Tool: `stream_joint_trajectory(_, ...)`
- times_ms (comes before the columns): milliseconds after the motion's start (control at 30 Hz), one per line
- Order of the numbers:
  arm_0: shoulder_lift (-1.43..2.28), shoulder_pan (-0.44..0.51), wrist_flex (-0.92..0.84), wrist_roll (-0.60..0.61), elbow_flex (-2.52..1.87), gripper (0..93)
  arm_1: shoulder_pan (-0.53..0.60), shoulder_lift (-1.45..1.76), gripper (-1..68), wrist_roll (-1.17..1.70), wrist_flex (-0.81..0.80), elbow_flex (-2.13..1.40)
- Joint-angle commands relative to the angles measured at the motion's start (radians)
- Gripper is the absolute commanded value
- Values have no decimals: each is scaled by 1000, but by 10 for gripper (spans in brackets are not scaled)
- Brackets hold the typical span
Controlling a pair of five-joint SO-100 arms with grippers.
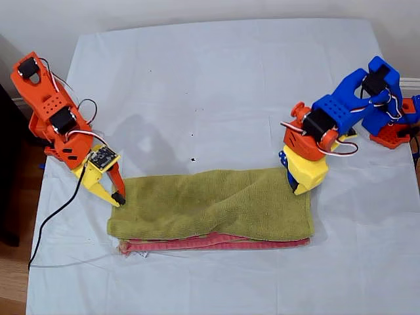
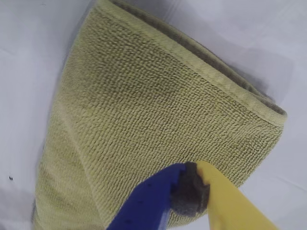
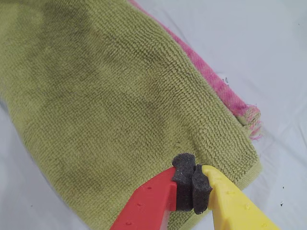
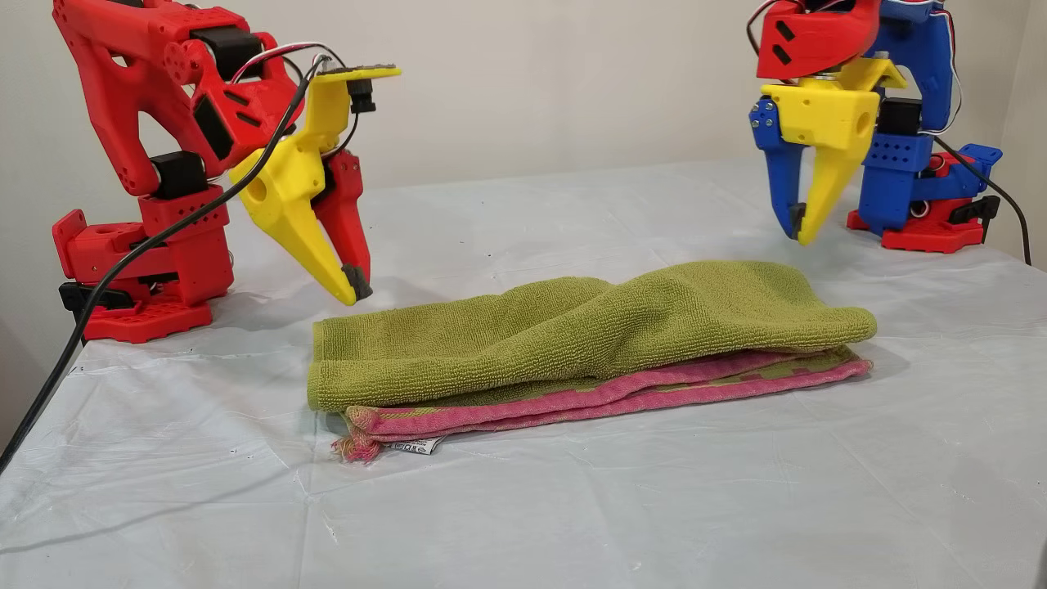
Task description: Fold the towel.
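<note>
Folded olive-green towel (image 4: 589,335) lies flat, my first gripper (image 4: 797,225) at two o'clock and second gripper (image 4: 353,286) at ten o'clock hovering, both closed and empty.

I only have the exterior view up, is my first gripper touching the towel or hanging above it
Observer: Above it. The other view shows air between my first gripper and the towel.
Operator: Are its jaws holding any cloth?
Observer: No. The first wrist view shows them shut pad to pad, nothing between.
Operator: And my second gripper?
Observer: The second wrist view shows it shut on nothing as well.
</note>
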State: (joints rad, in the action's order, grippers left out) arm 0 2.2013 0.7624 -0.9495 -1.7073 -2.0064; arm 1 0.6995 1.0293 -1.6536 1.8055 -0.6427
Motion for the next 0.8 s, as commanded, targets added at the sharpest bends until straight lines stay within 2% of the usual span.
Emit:
stream_joint_trajectory(0,14,-11,-5,12,89,0,-61,232,2,222,-8,31)
stream_joint_trajectory(100,15,-12,-5,15,84,0,-141,295,2,479,-8,91)
stream_joint_trajectory(200,31,-15,-5,6,63,0,-275,442,1,853,-8,95)
stream_joint_trajectory(300,44,-20,-5,2,44,0,-359,572,1,1190,-8,121)
stream_joint_trajectory(467,63,-32,-5,9,23,0,-525,724,1,1471,-40,-81)
stream_joint_trajectory(533,63,-35,-15,17,31,0,-571,799,1,1534,-130,-250)
stream_joint_trajectory(567,58,-37,-21,25,37,0,-591,896,1,1565,-265,-419)
stream_joint_trajectory(767,32,-48,-38,40,64,0,-624,1407,2,1621,-807,-1261)
